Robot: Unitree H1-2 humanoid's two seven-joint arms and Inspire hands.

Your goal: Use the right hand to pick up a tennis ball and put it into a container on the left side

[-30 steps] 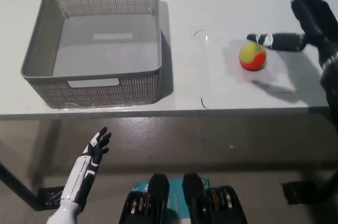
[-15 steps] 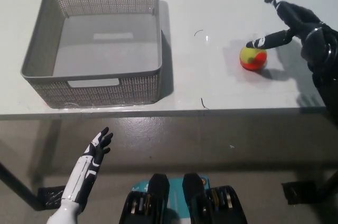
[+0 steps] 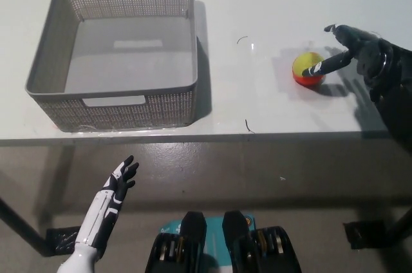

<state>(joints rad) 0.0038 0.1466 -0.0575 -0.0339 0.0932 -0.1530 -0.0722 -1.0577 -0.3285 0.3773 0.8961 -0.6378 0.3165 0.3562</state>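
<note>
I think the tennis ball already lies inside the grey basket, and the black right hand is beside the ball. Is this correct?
Not quite. The head view shows the tennis ball on the table, to the right of the grey basket, which holds nothing. The rest is right: the black right hand is beside the ball, one finger lying across it.

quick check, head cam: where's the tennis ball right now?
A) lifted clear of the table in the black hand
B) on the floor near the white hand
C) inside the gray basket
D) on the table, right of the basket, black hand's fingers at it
D: the tennis ball sits on the table right of the basket, with the right hand reaching onto it, not yet closed around it.
</note>
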